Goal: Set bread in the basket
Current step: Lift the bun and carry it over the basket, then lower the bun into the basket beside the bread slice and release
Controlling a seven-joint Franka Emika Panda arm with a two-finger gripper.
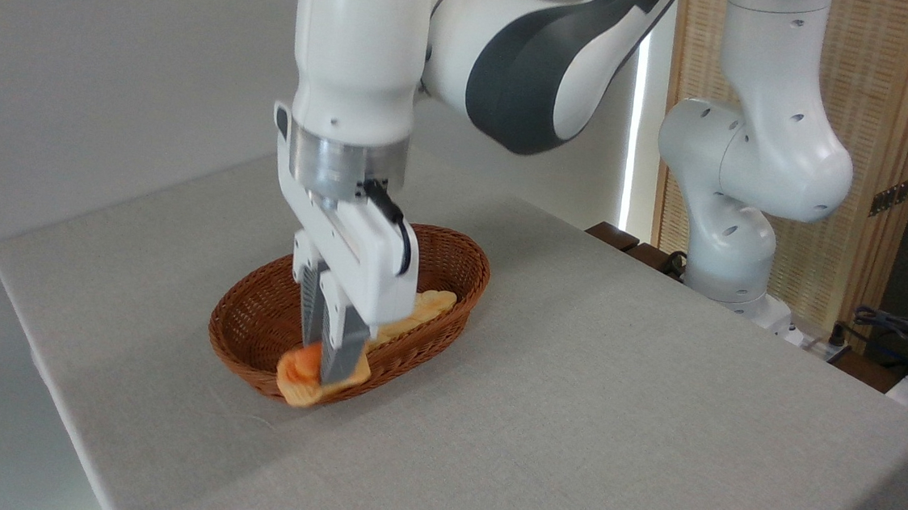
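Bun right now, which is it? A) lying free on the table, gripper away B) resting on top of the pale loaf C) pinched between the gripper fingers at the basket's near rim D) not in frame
C: the gripper has its fingers closed on the bun, which sits at the near rim of the basket; the pale loaf lies apart, farther back inside.

Colours and patterns — my work area

My arm (406,40) is white with dark grey panels and a silver wrist ring; my gripper (325,342) has a white body and grey fingers. The bread (303,373) is orange-golden. The basket (271,314) is brown woven wicker; the loaf (426,305) is pale yellow. The table (613,397) is plain light grey — the screen (903,112) is striped tan.
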